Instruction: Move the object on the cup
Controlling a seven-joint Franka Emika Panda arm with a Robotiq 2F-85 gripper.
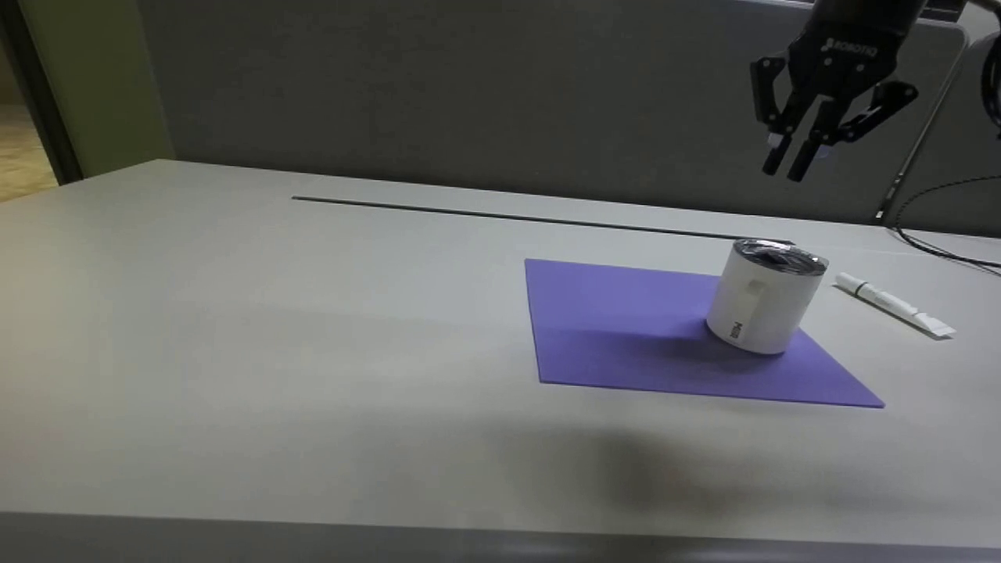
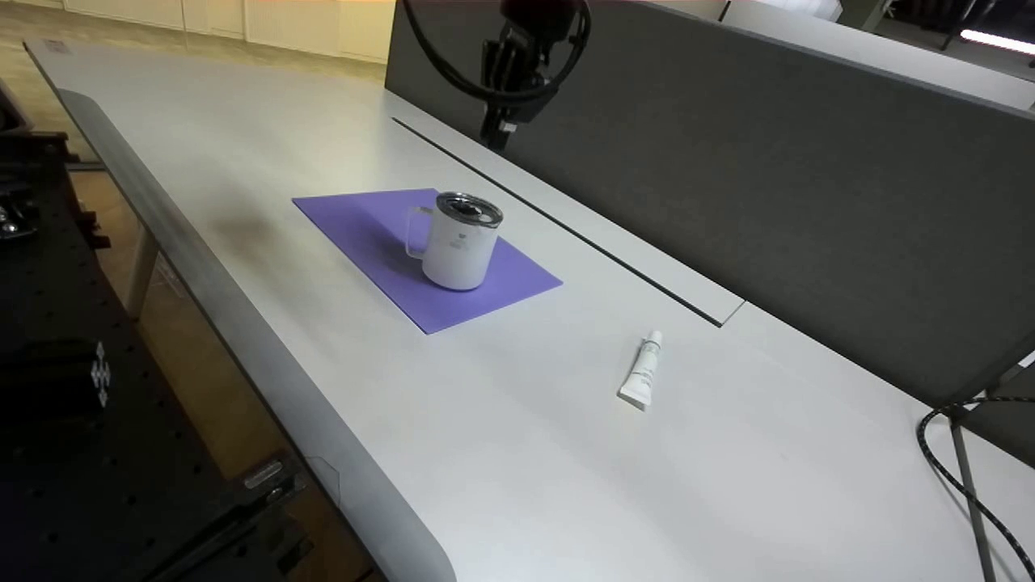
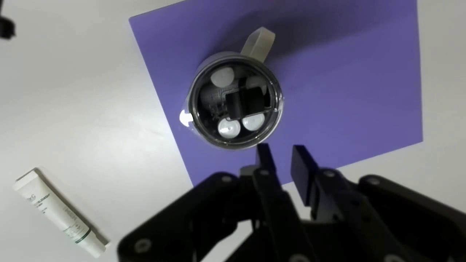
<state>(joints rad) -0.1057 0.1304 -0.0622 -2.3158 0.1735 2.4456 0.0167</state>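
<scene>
Overhead, the black two-fingered Robotiq gripper point(image 3: 281, 151) hangs with its fingertips a little parted and nothing between them; both exterior views show it well apart from everything on the light grey table point(image 2: 517, 485). Lower down, the small white cylindrical cup point(image 1: 766, 309) stands upright on the flat purple rectangular mat point(image 3: 349, 105), near one edge. Off the mat, the slim white squeeze tube point(image 3: 61, 214) lies on the table.

The wording leaves room, but I take the tube as the object, meant to go on the cup. On that reading nothing of the carry is done: grasping, lifting and laying it on top all remain. Were something meant to come off the cup, it could already be done, as no loose object shows there.

The tube has a flattened end, small print and a dark green band by its cap. The cup has a pale handle point(image 3: 259, 43) and a glossy, see-through lid point(image 3: 236, 103); its pale spots may be reflections.
</scene>
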